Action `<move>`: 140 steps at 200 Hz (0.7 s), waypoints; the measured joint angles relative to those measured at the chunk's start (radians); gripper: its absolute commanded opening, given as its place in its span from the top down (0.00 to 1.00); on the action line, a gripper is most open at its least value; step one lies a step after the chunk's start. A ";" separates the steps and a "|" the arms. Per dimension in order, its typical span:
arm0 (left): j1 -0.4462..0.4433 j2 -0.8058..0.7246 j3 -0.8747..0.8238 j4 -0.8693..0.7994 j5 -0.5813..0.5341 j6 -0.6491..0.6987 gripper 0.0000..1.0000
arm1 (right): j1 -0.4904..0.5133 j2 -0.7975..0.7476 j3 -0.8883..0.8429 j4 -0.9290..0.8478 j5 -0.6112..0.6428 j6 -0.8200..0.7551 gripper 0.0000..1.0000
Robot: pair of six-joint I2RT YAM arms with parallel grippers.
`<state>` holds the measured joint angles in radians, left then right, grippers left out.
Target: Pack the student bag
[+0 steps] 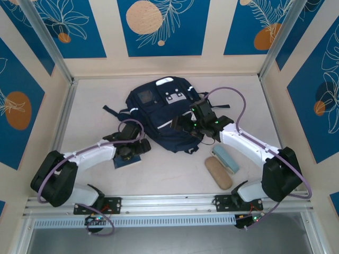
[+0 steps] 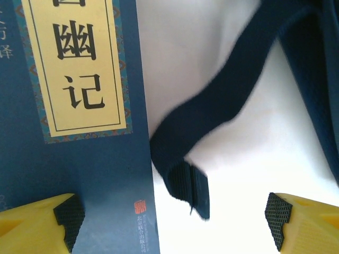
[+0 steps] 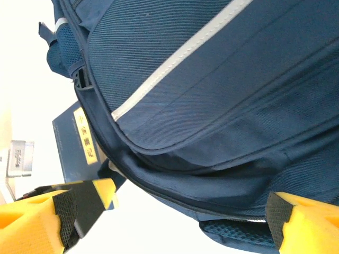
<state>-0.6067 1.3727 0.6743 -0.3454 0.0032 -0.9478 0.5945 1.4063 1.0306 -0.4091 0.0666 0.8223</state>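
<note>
One navy backpack (image 1: pixel 159 114) lay flat at the middle of the white desk (image 1: pixel 169 177), front pocket up, between two arms. Three smaller items lay near it: one blue book (image 1: pixel 126 163) at its near-left corner, and a tan case (image 1: pixel 218 173) and a pale blue case (image 1: pixel 226 159) just beside each other at its near right. The left wrist view added what the overhead view could not: Chinese characters on the book's yellow label (image 2: pixel 79 63), and one dark strap end (image 2: pixel 188 185) on the desk between the left jaws, which stood apart and empty. The right jaws, also wide apart, hovered at the backpack's white-striped side, gripping nothing.
</note>
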 measured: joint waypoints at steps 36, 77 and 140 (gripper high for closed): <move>-0.020 -0.069 -0.003 -0.089 0.007 -0.040 0.03 | 0.037 0.031 0.069 -0.014 0.000 0.000 0.09; 0.071 -0.212 0.061 -0.240 -0.074 0.043 0.01 | 0.124 0.094 0.144 -0.049 0.015 0.009 0.21; 0.347 -0.362 0.032 -0.333 -0.103 0.153 0.06 | 0.306 0.376 0.386 -0.124 0.021 0.029 0.48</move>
<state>-0.2600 1.0107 0.7059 -0.6785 -0.0998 -0.7948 0.9009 1.7821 1.4166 -0.5335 0.0875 0.8516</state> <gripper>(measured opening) 0.954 0.557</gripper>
